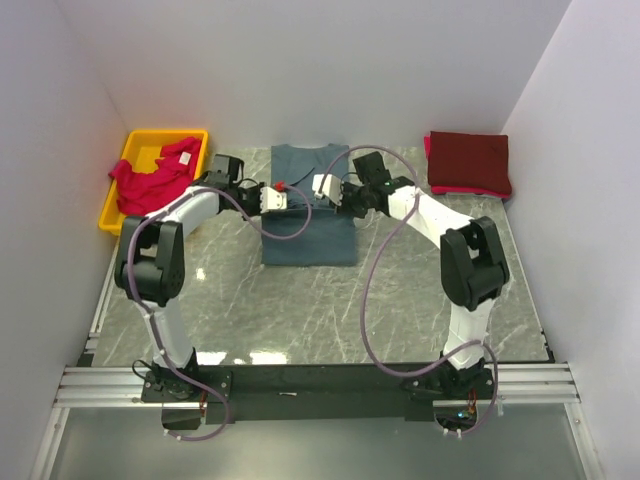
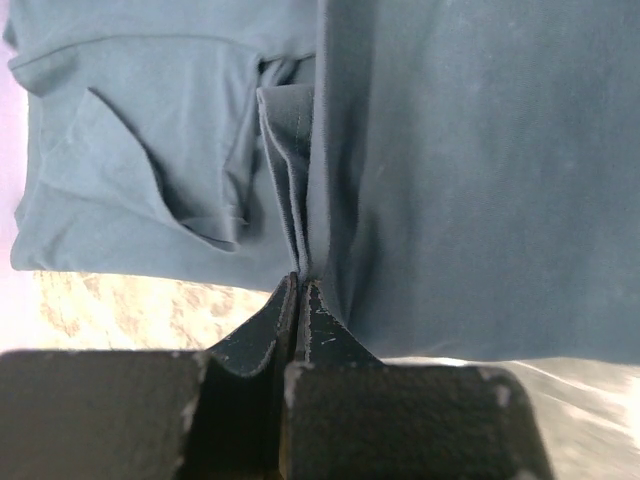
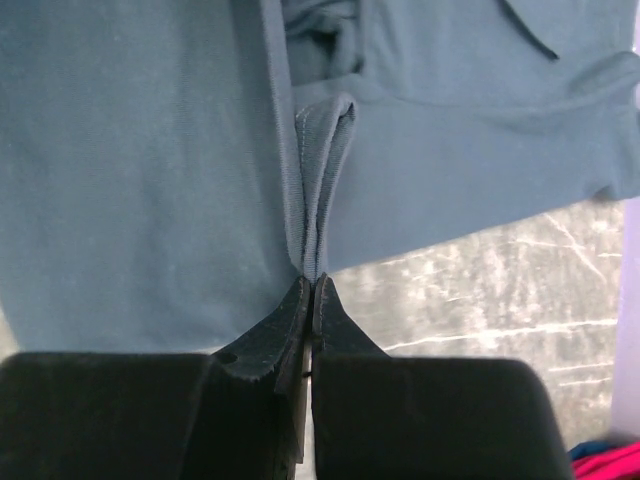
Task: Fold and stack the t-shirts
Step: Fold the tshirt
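Note:
The slate blue-grey t-shirt (image 1: 308, 225) lies narrowed into a long strip at the table's far middle. My left gripper (image 1: 281, 199) is shut on a pinched fold of its left edge (image 2: 300, 200). My right gripper (image 1: 322, 188) is shut on a pinched fold of its right edge (image 3: 322, 170). Both hold the cloth about midway along the strip. The bright pinkish-red t-shirt (image 1: 150, 180) lies crumpled in the yellow bin (image 1: 150, 143). The dark maroon t-shirt (image 1: 469, 160) lies folded at the far right.
White walls close the table on three sides. The marble tabletop (image 1: 320, 310) stretches in front of the blue-grey shirt. Cables loop from both arms over the table's middle.

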### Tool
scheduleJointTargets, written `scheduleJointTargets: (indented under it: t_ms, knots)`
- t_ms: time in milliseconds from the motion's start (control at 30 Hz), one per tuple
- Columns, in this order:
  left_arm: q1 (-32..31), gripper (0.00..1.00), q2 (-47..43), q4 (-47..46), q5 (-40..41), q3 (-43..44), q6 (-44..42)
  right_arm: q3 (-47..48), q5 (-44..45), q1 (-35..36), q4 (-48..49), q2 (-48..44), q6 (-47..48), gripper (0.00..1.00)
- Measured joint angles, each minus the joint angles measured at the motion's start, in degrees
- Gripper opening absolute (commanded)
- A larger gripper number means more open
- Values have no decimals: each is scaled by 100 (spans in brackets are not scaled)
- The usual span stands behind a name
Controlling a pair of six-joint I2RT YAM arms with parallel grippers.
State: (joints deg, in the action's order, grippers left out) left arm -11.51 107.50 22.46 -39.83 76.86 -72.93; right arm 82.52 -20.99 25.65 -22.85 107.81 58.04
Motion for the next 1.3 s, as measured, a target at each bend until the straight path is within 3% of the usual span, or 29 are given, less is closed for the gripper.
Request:
scheduleJointTargets:
  t_ms: [267, 300, 333, 367, 400, 433, 467, 567, 800, 1033, 1300]
  knots:
    - [85, 3, 678, -166, 4, 529, -50, 614, 4, -146, 28, 675, 129, 0]
    - [94, 9, 726, -177, 9, 568, -50, 645, 11, -146, 22, 721, 129, 18]
    - [94, 25, 756, -197, 15, 599, -52, 688, 26, -146, 4, 774, 98, 32]
    - [98, 31, 798, -232, 26, 638, -55, 763, 52, -146, -11, 828, 98, 43]
    - [98, 37, 826, -256, 50, 667, -4, 841, 96, -146, 7, 881, 92, 66]
    - [105, 46, 831, -293, 74, 680, 37, 872, 173, -149, 81, 903, 57, 75]
    - [116, 51, 831, -319, 87, 680, 61, 872, 240, -151, 127, 903, -7, 78]
    - [162, 53, 802, -474, 111, 645, 225, 942, 367, -184, 227, 903, -101, 78]
    - [363, 55, -291, -577, 61, -448, 577, 656, 343, -319, -2, 225, -310, 54]
    - [201, 59, -1672, -522, -225, -1749, 671, -955, 201, 212, -42, -1209, -553, 51]
    - [-133, 59, -1851, -723, -168, -2903, 533, -1928, 243, 739, 157, -1073, -570, 47]
